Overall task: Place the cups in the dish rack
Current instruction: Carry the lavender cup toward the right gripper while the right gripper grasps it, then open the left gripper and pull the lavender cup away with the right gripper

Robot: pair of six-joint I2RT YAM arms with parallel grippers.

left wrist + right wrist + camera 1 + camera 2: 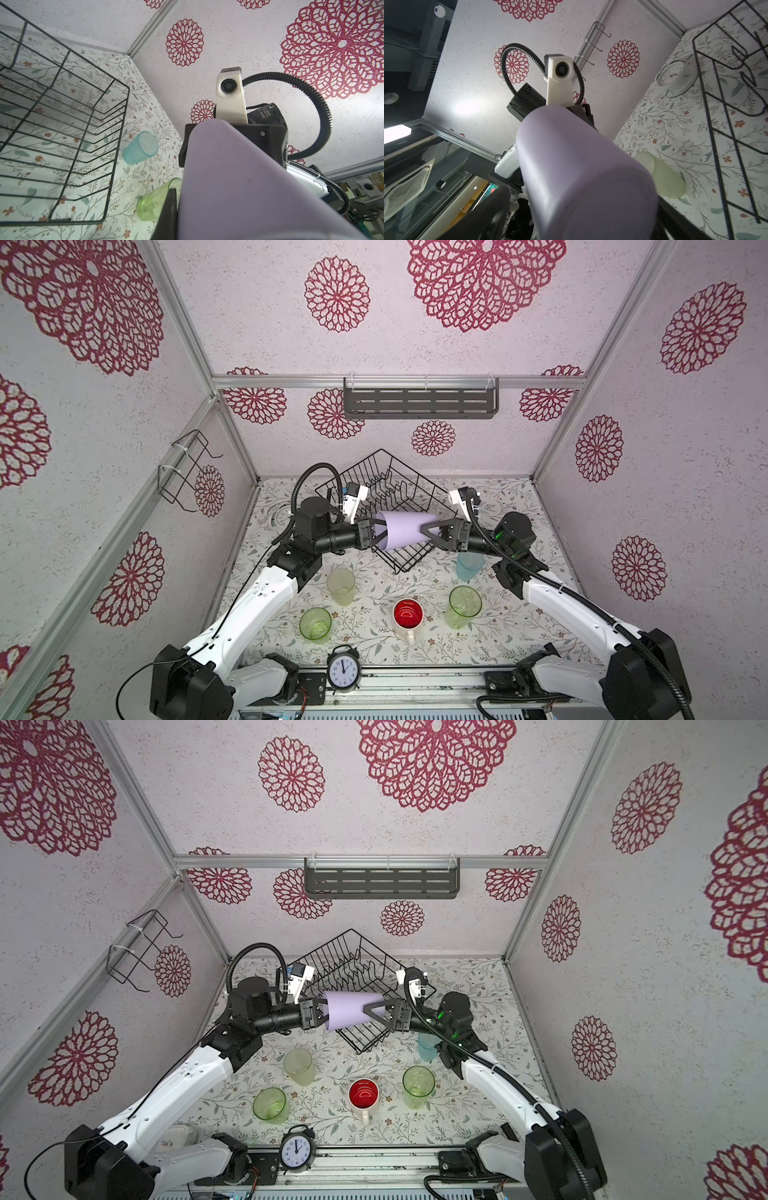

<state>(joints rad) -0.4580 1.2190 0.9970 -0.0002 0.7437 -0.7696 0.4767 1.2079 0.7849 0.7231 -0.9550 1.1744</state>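
Handover above dish rack [374, 472]: left gripper [379, 531] pinches lilac tumbler [405, 530] by its rim; right gripper [424, 528] straddles its base, jaws wide; next I'd close right and release left.

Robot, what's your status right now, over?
Left tool shut on purple cup, at the rim. Right tool open around its base. Cup sideways above rack. Nothing blocking.

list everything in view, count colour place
dish rack: 1, black, far middle
lilac tumbler: 1, lilac, sideways between grippers
green tumblers: 2, green, near side
yellowish tumbler: 1, pale, left-centre
blue tumbler: 1, blue, beside rack
mug: 1, white, near middle
alarm clock: 1, black, front edge
clock: 1, white, far left
shelf: 1, grey, back wall
wire holder: 1, black, left wall
left gripper: 1, black, shut on lilac tumbler rim
right gripper: 1, black, open around its base
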